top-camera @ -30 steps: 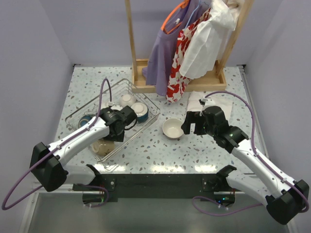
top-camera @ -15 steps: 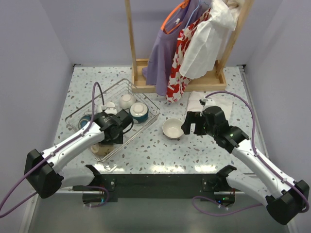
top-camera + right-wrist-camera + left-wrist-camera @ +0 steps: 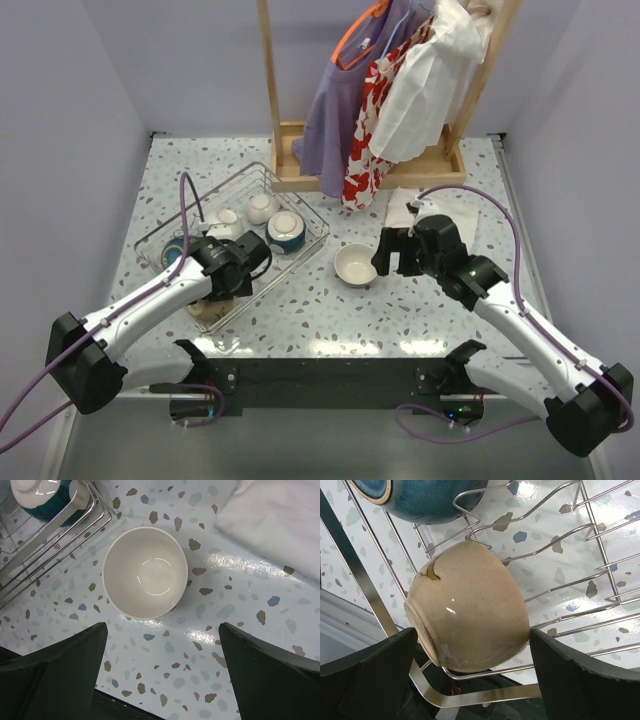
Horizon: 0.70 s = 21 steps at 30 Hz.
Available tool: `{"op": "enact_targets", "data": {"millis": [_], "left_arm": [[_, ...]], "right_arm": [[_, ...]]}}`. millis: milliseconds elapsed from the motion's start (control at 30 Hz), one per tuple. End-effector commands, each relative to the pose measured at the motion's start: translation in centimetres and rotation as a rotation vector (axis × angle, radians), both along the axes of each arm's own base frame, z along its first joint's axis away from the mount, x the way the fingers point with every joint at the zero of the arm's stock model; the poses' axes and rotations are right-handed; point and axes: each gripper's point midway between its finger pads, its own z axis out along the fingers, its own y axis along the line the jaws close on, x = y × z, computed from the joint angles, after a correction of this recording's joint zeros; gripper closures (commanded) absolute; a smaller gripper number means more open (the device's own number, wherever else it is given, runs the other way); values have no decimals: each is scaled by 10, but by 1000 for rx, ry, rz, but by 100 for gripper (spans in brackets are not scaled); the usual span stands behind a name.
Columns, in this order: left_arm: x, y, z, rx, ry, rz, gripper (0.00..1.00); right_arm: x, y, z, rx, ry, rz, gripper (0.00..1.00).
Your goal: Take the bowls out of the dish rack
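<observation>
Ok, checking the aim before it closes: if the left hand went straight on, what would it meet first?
Most likely the beige bowl, lying on its side in the dish rack; exact depth is unclear.

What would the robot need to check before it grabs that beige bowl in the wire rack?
1. Left gripper open: ok.
2. Beige bowl between its fingers: ok.
3. Bowl upright: not ok, it lies on its side against the dish rack wires.
4. Dark blue bowl out of the way: ok.
5. Right gripper open above the white bowl: ok.
</observation>
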Motion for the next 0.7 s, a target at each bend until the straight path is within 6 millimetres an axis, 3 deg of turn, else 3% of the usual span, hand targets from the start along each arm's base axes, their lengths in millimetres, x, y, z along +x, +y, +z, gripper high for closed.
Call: {"op": "enact_targets", "data": {"millis": [0,400,667], "left_arm": [[6,4,-3,3,-61,66,0],[20,10,7,21,-178,144,0],[17,10,-2,44,-139,143,0]], "right_arm": [[8,6,23,15,-63,35,2],[7,9,22,6,-64,67,2],[7,7,18,-12,-65,77,2]]}}
